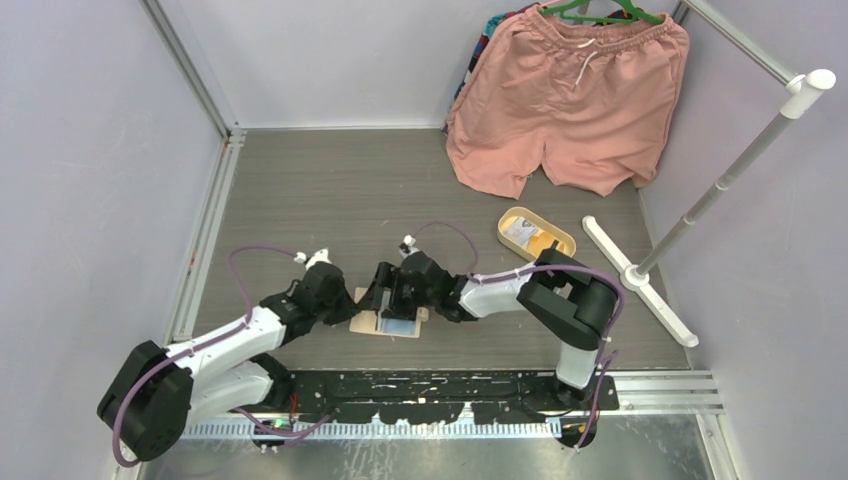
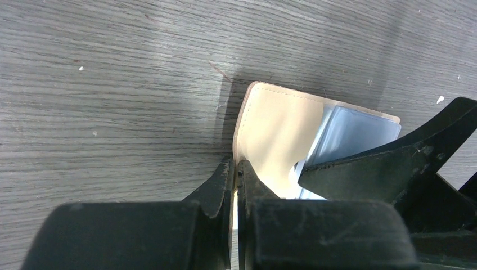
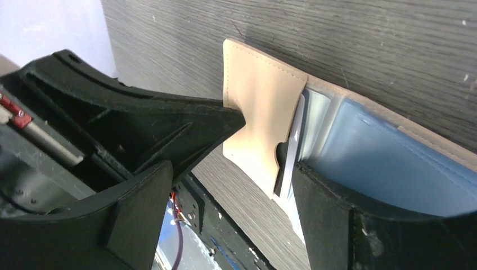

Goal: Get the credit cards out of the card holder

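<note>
The card holder (image 1: pixel 390 322) lies open on the table, a tan flap (image 2: pixel 278 135) on its left and pale blue pockets (image 3: pixel 388 160) inside. My left gripper (image 2: pixel 236 169) is shut on the outer edge of the tan flap. It also shows in the top view (image 1: pixel 345 305). My right gripper (image 3: pixel 230 169) is open and low over the holder, also seen from above (image 1: pixel 392 297). One of its fingers (image 3: pixel 337 219) sits over the blue pockets. A whitish credit card edge (image 3: pixel 293 149) sticks out from under the tan flap.
An oval tan tray (image 1: pixel 560 238) at the back right holds an orange-yellow card (image 1: pixel 541 241) and a whitish one. Pink shorts (image 1: pixel 570 100) hang at the back. A white rack pole and foot (image 1: pixel 640 282) stand at the right. A black base rail (image 1: pixel 450 390) runs along the near edge.
</note>
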Motion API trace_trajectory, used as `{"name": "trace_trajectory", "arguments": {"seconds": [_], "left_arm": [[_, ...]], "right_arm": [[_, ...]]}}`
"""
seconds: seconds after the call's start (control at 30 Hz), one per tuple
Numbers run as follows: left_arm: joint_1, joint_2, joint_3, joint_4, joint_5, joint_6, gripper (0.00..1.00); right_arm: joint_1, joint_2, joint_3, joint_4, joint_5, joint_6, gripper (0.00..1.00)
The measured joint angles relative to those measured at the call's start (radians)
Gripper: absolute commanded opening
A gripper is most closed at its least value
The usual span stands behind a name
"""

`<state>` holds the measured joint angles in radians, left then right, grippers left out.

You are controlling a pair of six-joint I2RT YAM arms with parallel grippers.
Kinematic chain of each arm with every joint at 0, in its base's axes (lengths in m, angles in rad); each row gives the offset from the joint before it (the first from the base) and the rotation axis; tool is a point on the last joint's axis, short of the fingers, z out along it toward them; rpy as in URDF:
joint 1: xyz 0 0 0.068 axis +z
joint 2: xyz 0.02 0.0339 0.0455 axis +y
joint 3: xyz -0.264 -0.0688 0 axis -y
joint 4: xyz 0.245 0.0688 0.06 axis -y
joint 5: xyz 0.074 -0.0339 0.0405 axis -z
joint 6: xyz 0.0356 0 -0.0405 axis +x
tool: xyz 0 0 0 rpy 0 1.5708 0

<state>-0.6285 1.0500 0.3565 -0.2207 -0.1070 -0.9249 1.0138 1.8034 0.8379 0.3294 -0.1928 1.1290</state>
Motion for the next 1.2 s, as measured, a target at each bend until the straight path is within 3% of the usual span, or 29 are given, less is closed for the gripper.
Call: {"name": "trace_trajectory", "arguments": {"seconds": [0.3,0.53,0.6,0.97,1.03,1.2], "left_arm": [[0.0,0.002,-0.005,0.01,0.003,-0.011,0.0],[0.0,0.001,-0.005,0.01,-0.006,-0.011,0.0],[0.0,0.002,-0.005,0.011,-0.006,-0.011,0.0],[0.0,0.017,-0.005,0.026,0.004,-0.012,0.0],[0.0,0.017,-0.005,0.026,0.004,-0.011,0.0],[0.0,0.017,-0.005,0.026,0.003,-0.011,0.0]], "right_arm": [[-0.003,0.033,-0.201,0.409,-0.002,0.053,0.48],[-0.008,0.096,-0.265,0.606,-0.003,0.079,0.4],[-0.008,0.104,-0.284,0.653,0.002,0.08,0.33],[-0.001,0.12,-0.332,0.752,0.033,0.074,0.1],[-0.001,0.123,-0.333,0.755,0.034,0.074,0.01],[-0.001,0.128,-0.333,0.763,0.034,0.072,0.01]]}}
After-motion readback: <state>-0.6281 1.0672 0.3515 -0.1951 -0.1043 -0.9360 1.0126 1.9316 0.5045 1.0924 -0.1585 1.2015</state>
